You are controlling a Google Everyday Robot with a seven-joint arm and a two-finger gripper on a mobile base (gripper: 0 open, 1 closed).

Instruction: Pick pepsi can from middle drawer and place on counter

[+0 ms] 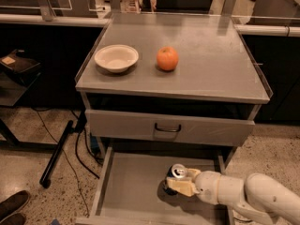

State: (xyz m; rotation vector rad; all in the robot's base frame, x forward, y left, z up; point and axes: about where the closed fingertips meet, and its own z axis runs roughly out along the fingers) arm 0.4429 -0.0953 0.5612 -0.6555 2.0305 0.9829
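- The closed grey metal upper drawer front (140,128), with its dark bar handle, spans the cabinet below the top surface and serves as the landmark here.
- Above the upper drawer front lies the desk (211,64), a large flat grey metal cabinet top with a dull sheen and thin raised side edges.
- A shallow round cream bowl (116,57) sits on the desk, above the left part of the upper drawer front.
- A round orange fruit (167,58) rests on the desk, above the middle of the upper drawer front and roughly over its handle.
- Below the upper drawer front, the wide shallow grey metal middle drawer (131,186) is pulled out, showing a plain flat floor and low side walls.
- The small dark-blue pepsi can (178,171) with a silver top and pull tab is held up above the floor of the middle drawer, below and slightly right of the handle on the upper drawer front.
- The pale two-finger gripper (176,184) is raised above the floor of the middle drawer, below the upper drawer front, clenched around the body of the pepsi can.
- The rounded white robot arm (239,193) reaches in from below and right of the upper drawer front.
- A dark shoe (11,207) shows on the speckled floor, far below and left of the upper drawer front.
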